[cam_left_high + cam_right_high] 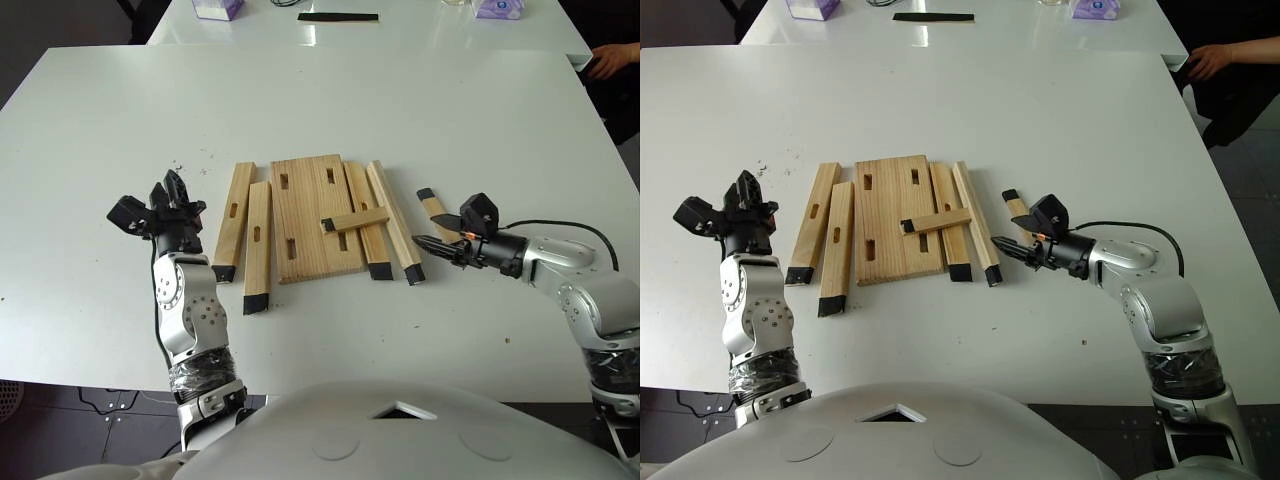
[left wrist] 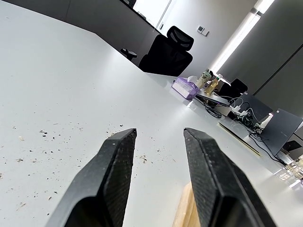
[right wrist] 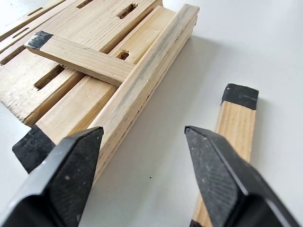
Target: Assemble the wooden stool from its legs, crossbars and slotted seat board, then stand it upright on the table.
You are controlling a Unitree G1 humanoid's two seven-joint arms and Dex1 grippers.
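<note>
The table (image 1: 400, 120) looks glossy, so we judge that a sideways shove would make parts slide, not lift. The seat board (image 1: 308, 215) lies flat at mid-table. A crossbar (image 1: 358, 220) is fitted into the side of the outer right leg and reaches over the inner right leg and the board's right edge. A bump to those legs would probably skew it or knock it loose.

The second crossbar (image 3: 234, 123) lies just beside the right gripper (image 1: 432, 243). Its jaws stand open and empty, low over the table, and it points into the gap between the outer leg and that bar. If it closed from here, we think one finger could catch the leg instead of the bar.

The left gripper (image 1: 172, 195), jaws also open and empty, sits left of the two left legs (image 1: 247, 225), apart from them.

Board and all four legs run long axis away from us, with the black-capped leg ends toward us, fanning slightly. The fitted crossbar lies across them, black tip to the left. The second crossbar runs roughly with the legs, a black end on its far side.
</note>
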